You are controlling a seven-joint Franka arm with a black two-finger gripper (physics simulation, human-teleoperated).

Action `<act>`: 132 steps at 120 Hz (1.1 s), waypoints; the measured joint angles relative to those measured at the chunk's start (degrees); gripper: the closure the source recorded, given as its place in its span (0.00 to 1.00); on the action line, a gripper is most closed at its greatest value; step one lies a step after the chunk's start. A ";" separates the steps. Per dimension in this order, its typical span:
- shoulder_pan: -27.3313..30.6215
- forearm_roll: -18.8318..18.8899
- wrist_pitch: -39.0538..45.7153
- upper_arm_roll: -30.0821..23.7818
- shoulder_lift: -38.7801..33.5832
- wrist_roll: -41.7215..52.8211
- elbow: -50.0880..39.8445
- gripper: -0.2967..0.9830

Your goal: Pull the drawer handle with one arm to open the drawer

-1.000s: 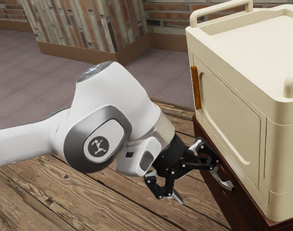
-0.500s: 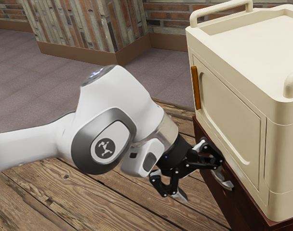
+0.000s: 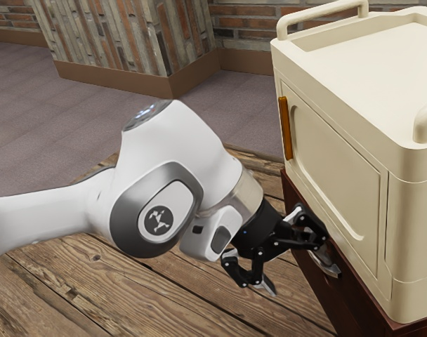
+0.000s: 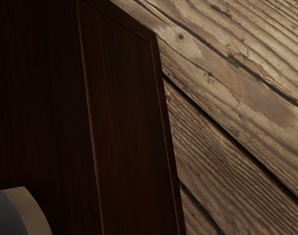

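Many worn planks (image 3: 129,298) beneath the claw (image 3: 301,276), brick wall (image 3: 245,38) beyond

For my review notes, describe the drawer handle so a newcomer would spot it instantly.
Find the big cream box, then the dark red-brown cabinet beneath it. On that cabinet's front, by the gripper, is the drawer handle, a small, curved, silvery pull. The upright strip on the cream box is orange and sits higher.
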 joint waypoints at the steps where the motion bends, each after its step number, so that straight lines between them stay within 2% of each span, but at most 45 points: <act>1: 0.01 0.00 0.01 -0.01 0.00 0.02 0.00 0.22; 43: 0.01 -0.09 0.49 0.09 -0.03 1.00 0.01 0.30; 51: 0.49 -0.15 0.46 0.07 -0.01 0.99 0.00 0.41; 58: 0.37 -0.12 0.38 0.12 -0.03 0.95 -0.01 0.46; 78: 0.32 0.00 0.01 0.16 -0.33 0.83 -0.02 0.54; 132: 0.40 0.45 -1.64 2.39 -3.56 0.70 -3.21 0.59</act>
